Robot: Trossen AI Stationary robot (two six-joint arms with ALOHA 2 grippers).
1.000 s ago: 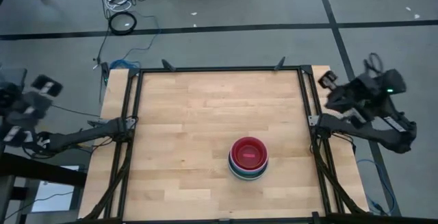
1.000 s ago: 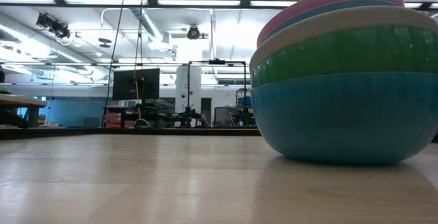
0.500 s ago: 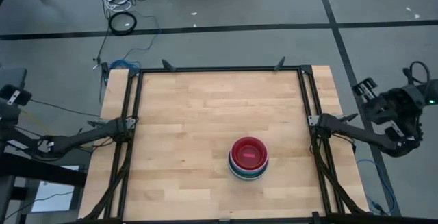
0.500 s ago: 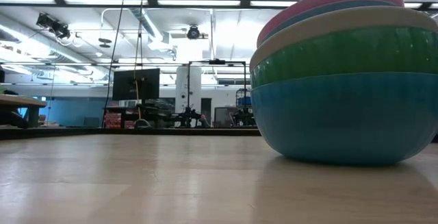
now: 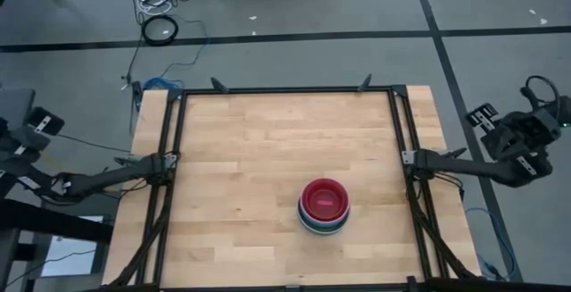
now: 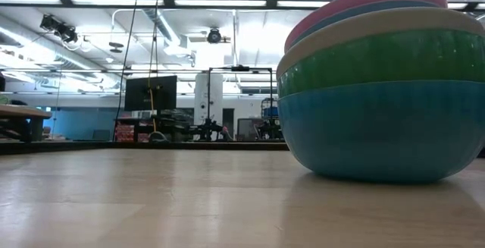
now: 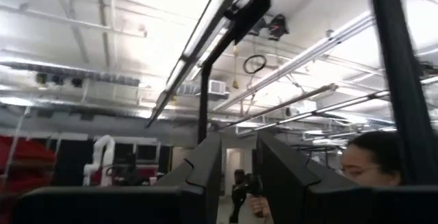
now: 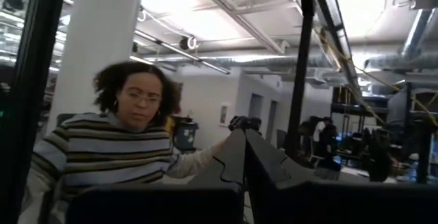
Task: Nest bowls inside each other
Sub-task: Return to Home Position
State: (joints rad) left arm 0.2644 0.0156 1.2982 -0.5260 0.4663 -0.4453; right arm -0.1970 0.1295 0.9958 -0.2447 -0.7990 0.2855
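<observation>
The bowls (image 5: 324, 205) stand nested in one stack on the wooden table (image 5: 268, 131), right of its middle and toward the near edge, with a red bowl innermost on top. The low view shows the stack (image 6: 383, 89) from the side: blue at the bottom with its base on the table, then green, white-grey, teal and pink rims. My left gripper (image 5: 37, 122) is raised beyond the table's left edge, open (image 7: 239, 138) and holding nothing. My right gripper (image 5: 483, 115) is raised beyond the right edge, shut (image 8: 243, 131) and holding nothing.
A black frame (image 5: 169, 149) runs along the table's sides. A person in a striped top (image 8: 109, 155) sits beyond the table in the right wrist view, and another person (image 7: 369, 166) shows in the left wrist view. Cables (image 5: 161, 24) lie on the floor past the far edge.
My right gripper has drawn away from the table's right edge, outward past the frame. My left gripper has shifted a little outside the left edge. The stack of bowls has stayed where it was.
</observation>
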